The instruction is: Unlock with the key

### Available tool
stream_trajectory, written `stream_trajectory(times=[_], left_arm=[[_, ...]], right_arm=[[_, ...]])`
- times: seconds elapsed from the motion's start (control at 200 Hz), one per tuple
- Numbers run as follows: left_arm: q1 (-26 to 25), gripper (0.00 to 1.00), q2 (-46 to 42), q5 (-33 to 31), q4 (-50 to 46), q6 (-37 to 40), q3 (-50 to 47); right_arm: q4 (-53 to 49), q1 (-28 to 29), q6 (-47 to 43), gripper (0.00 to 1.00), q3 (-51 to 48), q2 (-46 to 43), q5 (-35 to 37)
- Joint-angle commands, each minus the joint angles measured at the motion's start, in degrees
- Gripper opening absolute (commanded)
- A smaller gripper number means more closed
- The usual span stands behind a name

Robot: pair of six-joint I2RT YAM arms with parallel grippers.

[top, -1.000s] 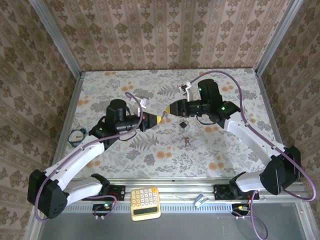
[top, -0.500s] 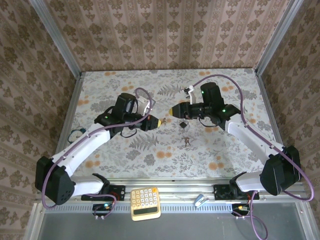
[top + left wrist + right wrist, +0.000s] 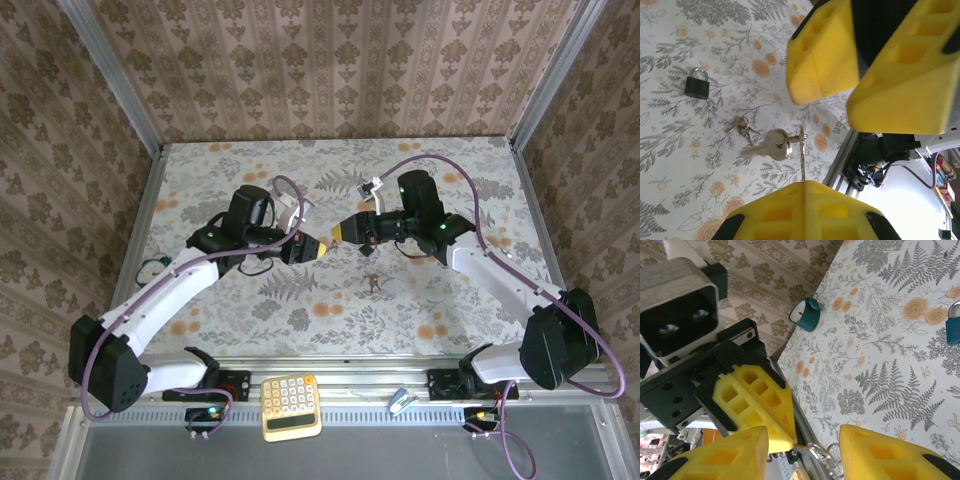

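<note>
two grippers meet almost tip to tip above the middle of the table (image 3: 250,300), and you can read this as a hand-over set-up, not an unlocking yet. your left gripper (image 3: 314,245) is clamped tight on a thin metal strip that looks to be the key (image 3: 801,155) seen edge-on, standing out of the yellow fingers. a silver key (image 3: 765,148) hangs from its ring just beside it. pinching it by one end leaves the rest free for the other side to take. your right gripper (image 3: 344,230) stands with its fingers apart and nothing pinched, the gap facing the left gripper's tip and the ring. the padlock (image 3: 697,85) lies flat on the table, apart from both grippers, with a small loose bunch of keys (image 3: 740,125) near it. both arms reach inward from their bases, wrists turned so the grippers point at each other. by the look of it, the key needs a better grip or aim before it can go to the padlock.
</note>
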Motion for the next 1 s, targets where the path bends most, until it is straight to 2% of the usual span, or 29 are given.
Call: stream_trajectory(times=[0.0,0.12,0.28,0.335,0.515,0.66,0.7,0.765,0.805,0.92,0.995], left_arm=[[0.68,0.00,-2.39,2.41,3.03,-0.82,0.08],[0.88,0.00,-2.89,2.95,4.07,-1.52,-0.48],[1.11,0.00,-2.93,3.02,4.12,-1.81,-0.54],[1.12,0.00,-2.93,3.12,4.14,-1.88,-0.55],[1.68,0.00,-2.69,3.32,4.57,-2.28,-0.90],[3.84,0.00,-2.49,2.48,6.14,-4.75,-1.92],[4.83,0.12,-2.64,1.12,6.46,-5.86,-2.45],[6.62,0.20,-3.31,0.35,8.66,-8.29,-4.08],[7.57,0.33,-3.82,-0.27,10.16,-10.30,-5.16],[8.59,0.35,-4.84,-1.37,13.39,-14.66,-7.53],[8.59,0.41,-5.13,-3.25,14.32,-17.94,-8.53]], right_arm=[[1.19,0.52,-1.32,0.44,-1.08,0.87,-3.10],[1.39,0.85,-1.50,0.44,-1.30,0.87,-3.63],[2.74,0.94,-1.05,0.34,-1.67,0.80,-4.93],[3.24,0.94,-0.89,0.29,-1.87,0.61,-5.22],[3.78,0.96,-1.06,0.00,-1.93,0.43,-5.80],[3.07,1.03,-1.82,0.00,-2.02,0.05,-4.61],[2.53,1.03,-2.36,0.00,-2.15,-0.46,-2.84],[1.86,1.03,-3.40,0.00,-2.44,-1.45,0.66],[2.05,1.03,-4.03,0.00,-3.13,-2.64,3.54],[3.62,1.37,-5.90,0.00,-5.49,-6.04,11.10],[4.04,2.03,-7.76,0.00,-6.66,-8.06,16.94]])
